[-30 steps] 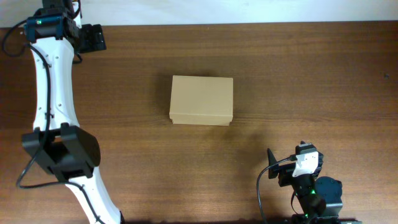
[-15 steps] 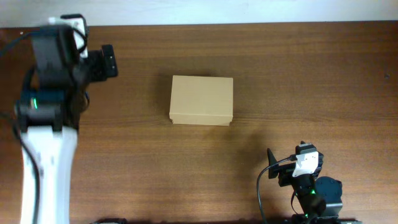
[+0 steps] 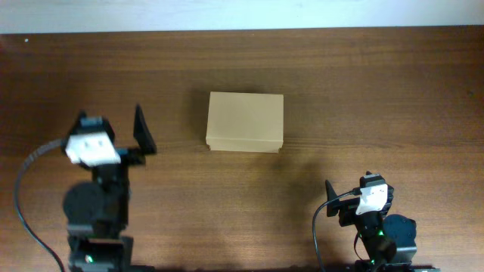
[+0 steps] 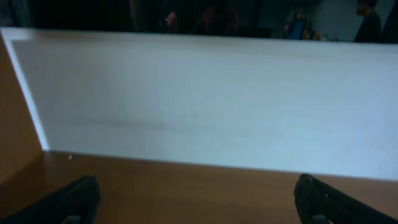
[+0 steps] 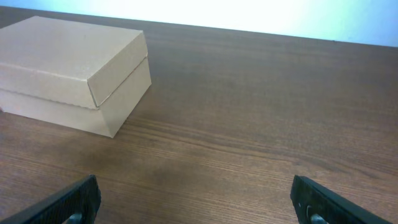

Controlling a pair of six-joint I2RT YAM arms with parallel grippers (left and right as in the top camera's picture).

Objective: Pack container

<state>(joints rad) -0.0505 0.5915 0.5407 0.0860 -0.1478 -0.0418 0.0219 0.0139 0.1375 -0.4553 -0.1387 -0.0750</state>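
The container (image 3: 245, 121) is a plain tan cardboard box with its lid shut, sitting at the middle of the wooden table. It also shows at the upper left of the right wrist view (image 5: 68, 62). My left gripper (image 3: 113, 127) is open and empty, at the left of the table, level with the box's front edge and apart from it. In the left wrist view the left gripper (image 4: 196, 208) faces the far wall with nothing between its fingers. My right gripper (image 3: 352, 190) is open and empty near the front right; in its wrist view the right gripper (image 5: 196, 208) points at bare table to the right of the box.
A white wall panel (image 4: 205, 106) runs along the table's far edge. Bare wood table (image 3: 378, 91) surrounds the box. The arm bases stand at the front left (image 3: 94, 227) and front right (image 3: 378, 234).
The left arm has drawn back from the far left corner to the front left, folding down near its base. The right arm and the box have not moved.
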